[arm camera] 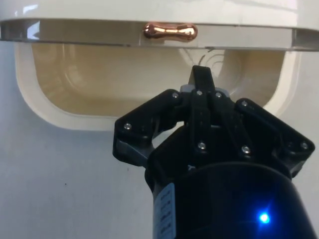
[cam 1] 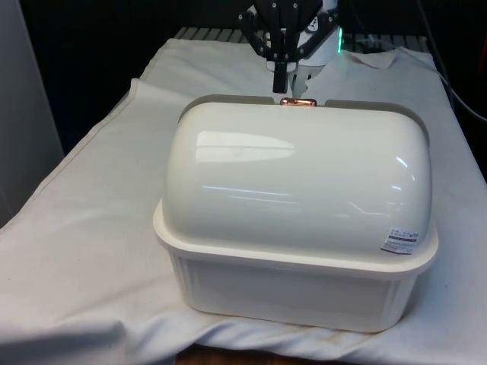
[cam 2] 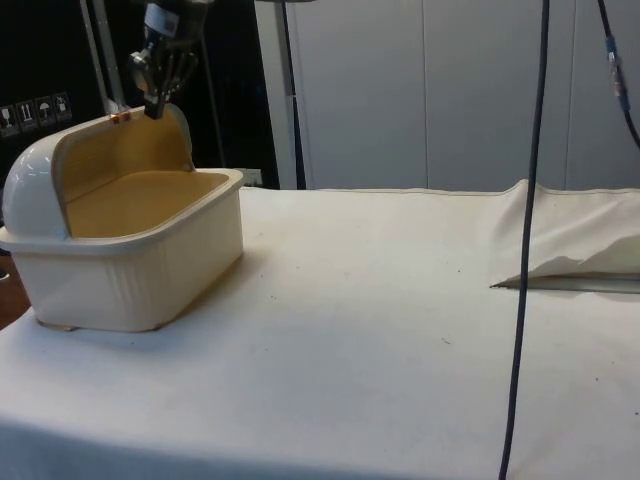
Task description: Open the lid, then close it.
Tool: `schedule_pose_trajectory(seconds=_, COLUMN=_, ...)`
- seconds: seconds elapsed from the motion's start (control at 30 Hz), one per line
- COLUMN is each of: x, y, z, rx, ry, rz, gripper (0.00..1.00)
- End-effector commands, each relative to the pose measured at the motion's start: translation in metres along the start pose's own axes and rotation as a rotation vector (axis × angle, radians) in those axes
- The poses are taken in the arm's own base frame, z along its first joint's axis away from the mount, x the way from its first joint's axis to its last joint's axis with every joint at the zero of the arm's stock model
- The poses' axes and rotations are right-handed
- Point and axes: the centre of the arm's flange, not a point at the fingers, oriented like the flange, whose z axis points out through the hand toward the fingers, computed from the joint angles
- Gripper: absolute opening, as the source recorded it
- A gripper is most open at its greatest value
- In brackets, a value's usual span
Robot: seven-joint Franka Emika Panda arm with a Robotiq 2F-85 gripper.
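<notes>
Front view: cream bread box [cam 1: 297, 228] near worktop's [cam 1: 84, 243] front edge, domed lid [cam 1: 297, 175] rolled back, copper handle [cam 1: 298, 102] at top; gripper [cam 1: 281, 86] poised just behind handle

Side view: box interior exposed, lid fully open, gripper [cam 2: 155, 108] at lid's raised edge beside handle [cam 2: 121, 117]

Wrist view: gripper [arm camera: 201, 82] clenched, grasping nothing, handle [arm camera: 170, 32] apart. Judgement: opening done, closing left

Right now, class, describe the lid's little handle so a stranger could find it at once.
Find the cream bread box on the white cloth. Its domed lid is rolled back, leaving the box open. On the lid's raised edge, just under the black gripper, sits a small handle, the only shiny copper-coloured part.
</notes>
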Motion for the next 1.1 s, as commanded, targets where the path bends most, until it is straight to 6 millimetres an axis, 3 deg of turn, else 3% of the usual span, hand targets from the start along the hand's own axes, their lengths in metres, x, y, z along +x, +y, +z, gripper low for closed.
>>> schedule_pose_trajectory(seconds=0.0, x=0.004, y=0.002, z=-0.002, rx=0.000, ry=0.018, rz=0.003, gripper=0.00)
schedule_pose_trajectory(seconds=0.13, x=0.006, y=0.002, z=-0.004, rx=-0.001, ry=0.022, rz=0.003, gripper=0.00)
schedule_pose_trajectory(seconds=0.43, x=0.033, y=0.004, z=-0.010, rx=-0.002, ry=0.072, rz=0.007, gripper=0.00)
schedule_pose_trajectory(seconds=1.07, x=0.048, y=-0.006, z=0.000, rx=0.002, ry=0.092, rz=0.015, gripper=0.00)
